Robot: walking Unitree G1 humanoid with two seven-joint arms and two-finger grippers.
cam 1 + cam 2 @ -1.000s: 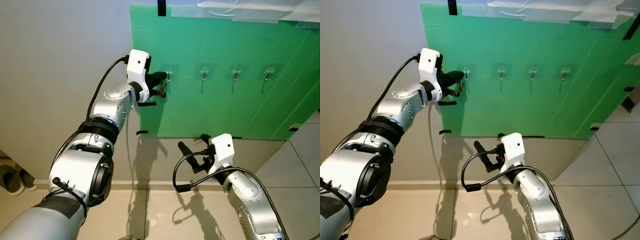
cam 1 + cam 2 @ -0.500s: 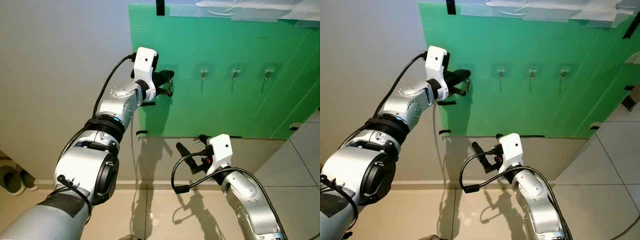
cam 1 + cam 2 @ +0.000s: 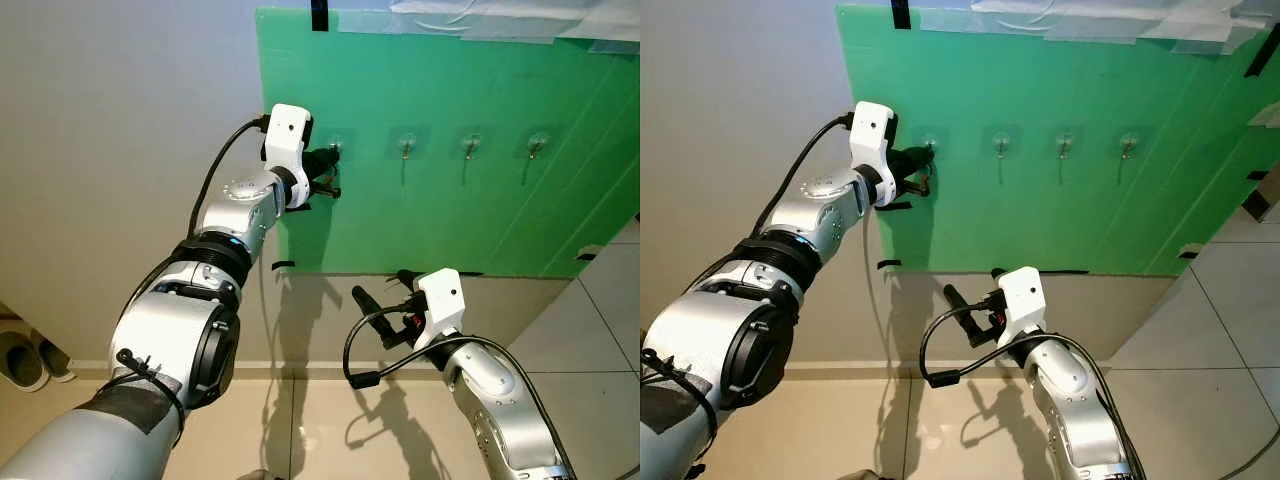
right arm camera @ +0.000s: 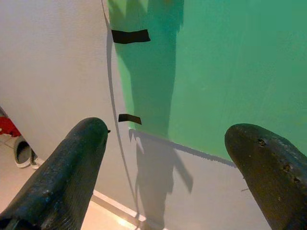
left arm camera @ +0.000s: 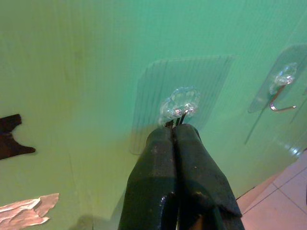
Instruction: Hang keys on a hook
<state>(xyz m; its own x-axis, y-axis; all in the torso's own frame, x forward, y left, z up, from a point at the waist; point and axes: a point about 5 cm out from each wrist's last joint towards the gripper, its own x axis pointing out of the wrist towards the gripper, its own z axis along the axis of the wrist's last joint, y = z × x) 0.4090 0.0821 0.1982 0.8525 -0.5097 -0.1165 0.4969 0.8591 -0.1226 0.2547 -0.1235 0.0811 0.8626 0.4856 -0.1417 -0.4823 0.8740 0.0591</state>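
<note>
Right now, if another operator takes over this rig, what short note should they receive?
Left gripper: shut on the keys, fingertips pressed against the leftmost hook on the green board.
Right gripper: open, idle, low in front of the wall below the board.
Other three hooks along the row are bare.
Done: keys brought up to the hook.
Left: I cannot tell whether the ring is over the hook yet. Check this, then open the left gripper and draw back.

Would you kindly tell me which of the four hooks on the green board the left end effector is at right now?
The leftmost hook, nearest the board's left edge. The left end effector has its shut tips right against it; the other three hooks to its right have nothing near them.
</note>
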